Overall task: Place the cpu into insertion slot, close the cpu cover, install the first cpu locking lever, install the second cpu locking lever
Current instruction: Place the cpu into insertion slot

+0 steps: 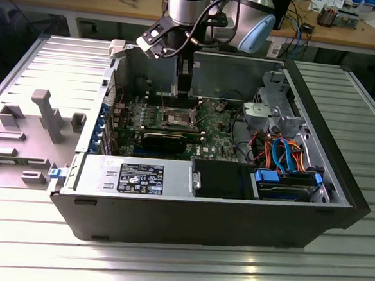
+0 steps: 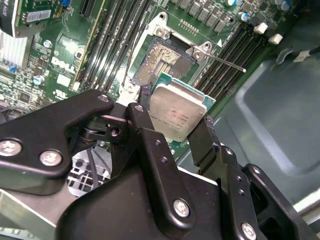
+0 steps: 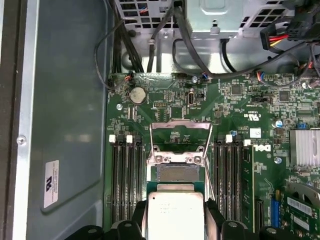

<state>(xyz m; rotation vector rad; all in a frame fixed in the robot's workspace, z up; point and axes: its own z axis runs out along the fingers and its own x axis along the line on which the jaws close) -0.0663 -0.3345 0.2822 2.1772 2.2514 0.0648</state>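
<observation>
The gripper (image 2: 172, 116) hangs inside the open computer case (image 1: 201, 222), above the green board (image 3: 240, 100). Its jaws are closed on the cpu (image 2: 179, 111), one finger on each of two opposite edges, and the silvery top of the chip faces the wrist cameras. The cpu is in the air and not seated. In the second wrist view it overlaps only the nearest edge of the insertion slot (image 3: 175, 173), and most of the slot's contact field lies bare. The cpu cover (image 3: 180, 123) is swung open on the side of the slot away from the chip. One thin locking lever (image 2: 226, 63) stands free beside the memory slots (image 3: 122, 175).

In my judgement the main danger is alignment. The chip does not look centred over the slot, so if it goes down shifted or a little tilted, a corner can land on the fine contacts and bend them. The hold is only on thin edges, so a small knock could turn the chip or let it slip. The fingers reach lower than the chip, so they could catch the slot's metal rim or the free lever.
</observation>
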